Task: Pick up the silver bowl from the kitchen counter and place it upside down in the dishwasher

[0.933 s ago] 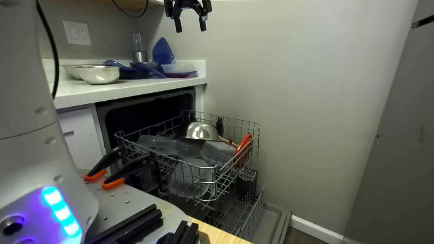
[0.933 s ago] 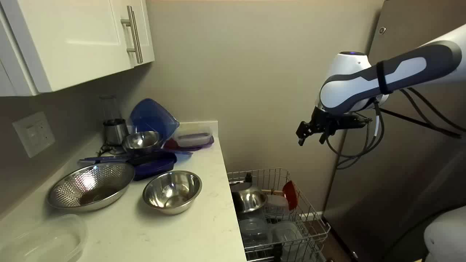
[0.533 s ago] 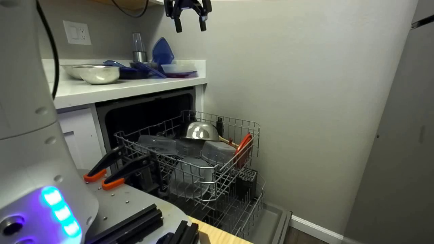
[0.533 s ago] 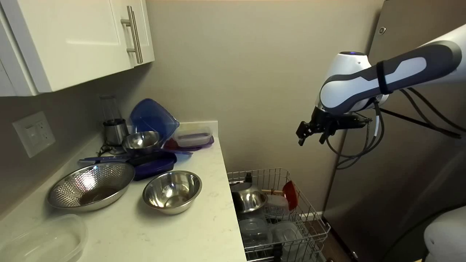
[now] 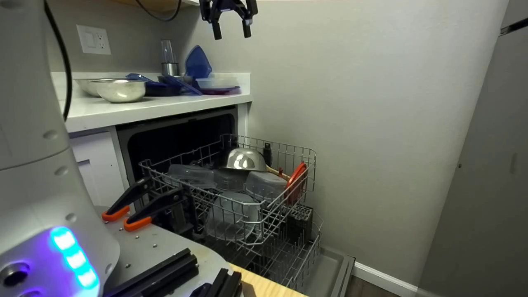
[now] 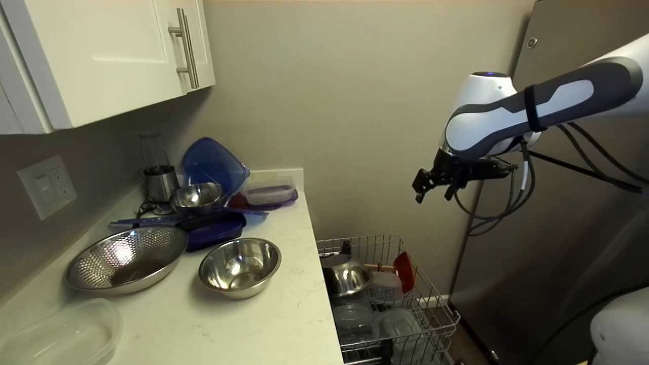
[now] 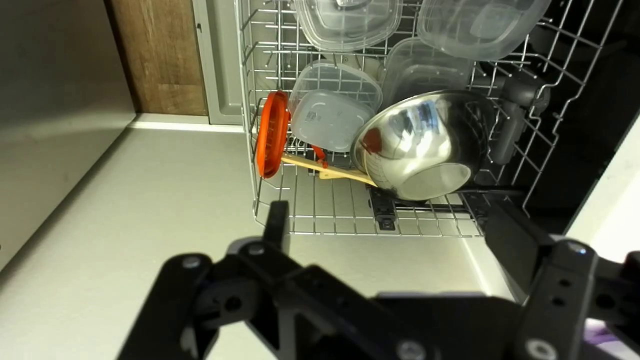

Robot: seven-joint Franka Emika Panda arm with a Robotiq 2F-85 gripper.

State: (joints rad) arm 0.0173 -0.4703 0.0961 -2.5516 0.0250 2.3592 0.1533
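Plainly, the dishwasher rack [image 7: 345,217] holds tubs [image 7: 327,120] and an overturned bowl [image 7: 422,142].

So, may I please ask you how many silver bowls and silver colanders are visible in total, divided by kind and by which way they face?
Silver bowls, open side up: 2
Upside-down silver bowl in the dishwasher rack: 1
Silver colander, open side up: 1
Total: 4

No text, number or brand can be read. In the wrist view a translucent container [image 7: 332,127] in the dishwasher rack [image 7: 243,80] bears a small dark mark [image 7: 311,116] (too blurred to tell letters from pattern). In an exterior view a small round disc [image 6: 532,42] on the tall grey panel [image 6: 547,243] is likewise illegible.
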